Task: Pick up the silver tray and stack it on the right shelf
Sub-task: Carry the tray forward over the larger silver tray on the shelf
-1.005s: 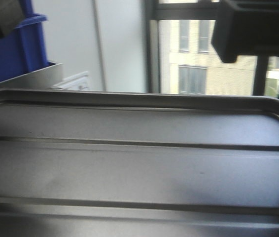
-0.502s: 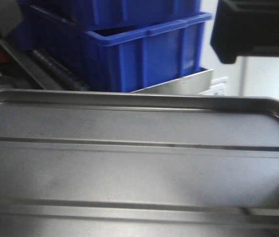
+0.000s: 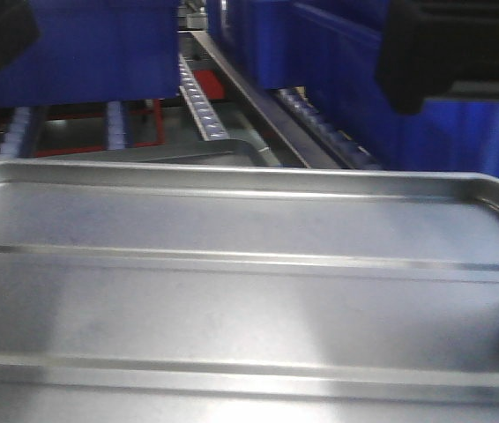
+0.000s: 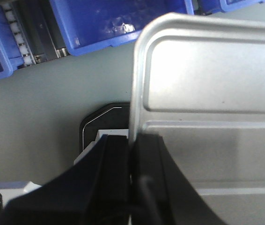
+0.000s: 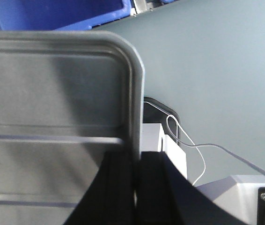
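The silver tray (image 3: 249,291) hangs level between the two arms, clear of the grey floor (image 4: 43,103). The left gripper (image 4: 131,152) is clenched on the rim of one short end and the right gripper (image 5: 136,173) is clamped the same way on the other. Just beyond the tray's far edge I see blue bins (image 3: 82,53) sitting on a roller rack (image 3: 198,101), its rows of small rollers running away between them.

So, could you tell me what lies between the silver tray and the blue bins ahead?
In the front view, roller rails and a grey tray's corner lie beyond the silver tray.
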`<state>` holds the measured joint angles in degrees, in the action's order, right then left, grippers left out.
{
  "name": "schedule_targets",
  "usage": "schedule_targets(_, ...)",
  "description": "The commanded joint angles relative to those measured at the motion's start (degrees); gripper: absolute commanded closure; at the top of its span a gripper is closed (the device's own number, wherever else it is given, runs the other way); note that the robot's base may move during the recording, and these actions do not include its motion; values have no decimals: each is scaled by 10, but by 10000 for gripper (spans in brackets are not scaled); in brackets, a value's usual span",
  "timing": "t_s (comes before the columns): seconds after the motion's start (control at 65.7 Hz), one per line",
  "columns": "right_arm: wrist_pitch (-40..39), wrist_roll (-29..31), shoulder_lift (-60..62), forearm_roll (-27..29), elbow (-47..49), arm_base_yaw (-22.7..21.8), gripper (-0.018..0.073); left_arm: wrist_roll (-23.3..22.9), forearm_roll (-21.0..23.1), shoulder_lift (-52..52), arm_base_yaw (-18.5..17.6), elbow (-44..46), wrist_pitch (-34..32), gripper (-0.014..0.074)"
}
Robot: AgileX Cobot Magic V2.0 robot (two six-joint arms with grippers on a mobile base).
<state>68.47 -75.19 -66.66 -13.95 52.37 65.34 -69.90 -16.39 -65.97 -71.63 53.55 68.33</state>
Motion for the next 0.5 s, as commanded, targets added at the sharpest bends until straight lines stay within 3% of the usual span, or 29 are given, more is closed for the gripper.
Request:
schedule_targets(0.0, 56, 3, 12, -25, 15, 0, 499, -3, -16, 12, -4, 16, 81, 694)
schedule_targets(0.487, 56, 3, 12, -25, 15, 0, 499, -3, -16, 12, -4, 16, 81, 694)
